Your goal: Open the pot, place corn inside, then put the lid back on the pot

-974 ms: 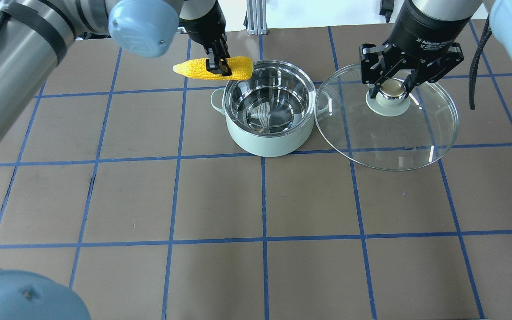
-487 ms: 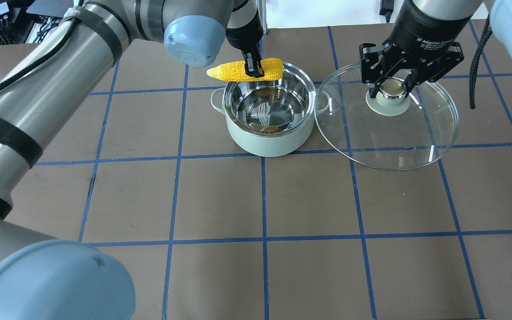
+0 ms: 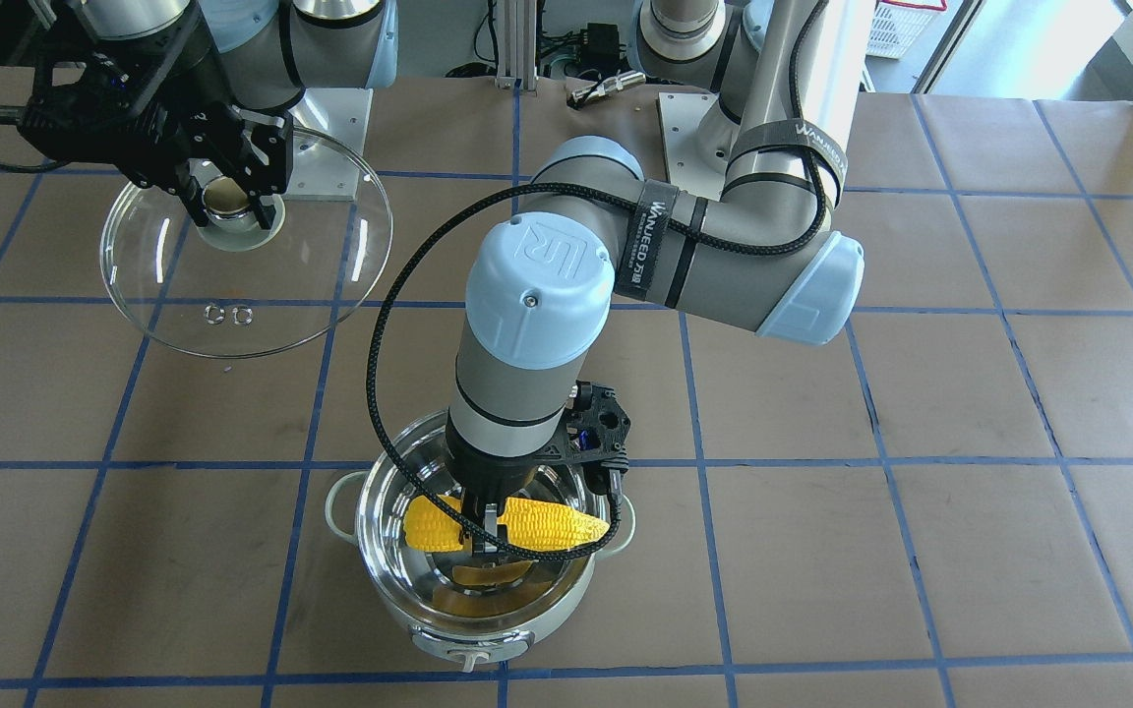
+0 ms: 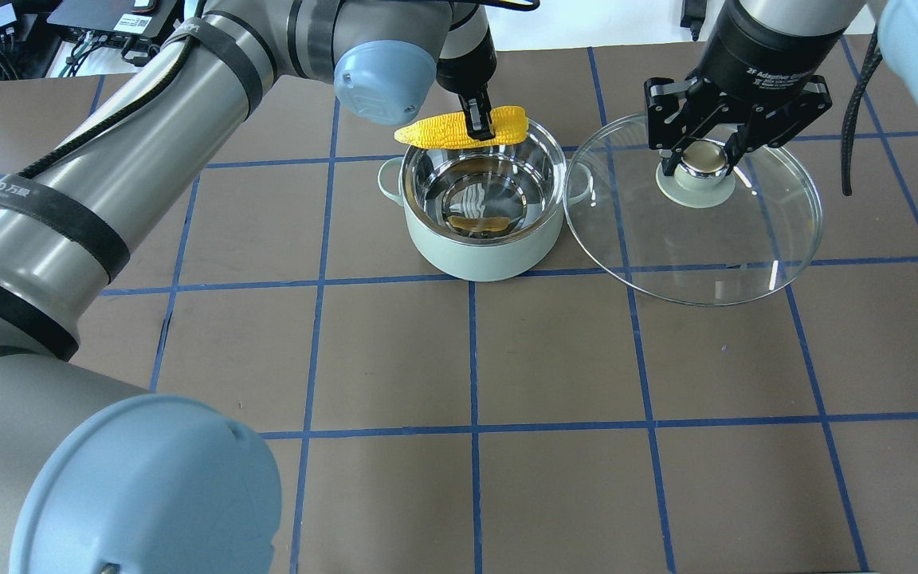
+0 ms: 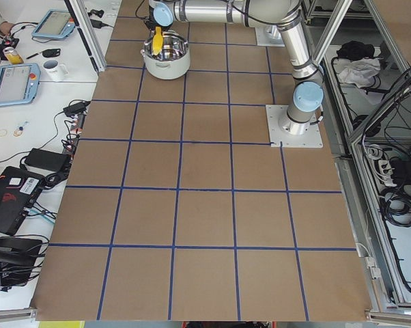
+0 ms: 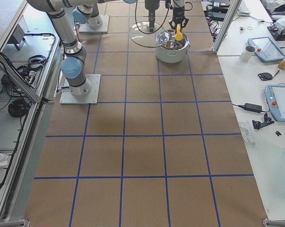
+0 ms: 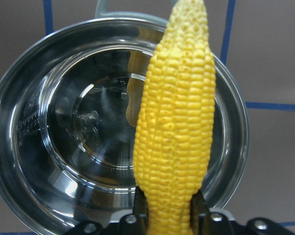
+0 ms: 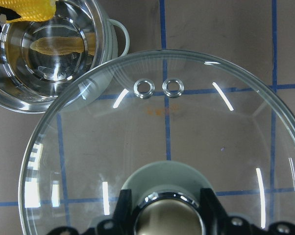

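corn (image 4: 433, 132) above open pot (image 4: 475, 261), lid (image 4: 714, 255) aside

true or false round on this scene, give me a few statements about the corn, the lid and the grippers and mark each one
1. The left gripper is shut on the corn. True.
2. The corn lies on the floor of the pot. False: it hangs in the gripper over the open pot; the yellow in the steel is a reflection.
3. The lid sits on the pot. False: the right gripper holds it by its knob, beside the pot.
4. The pot holds nothing yet. True.
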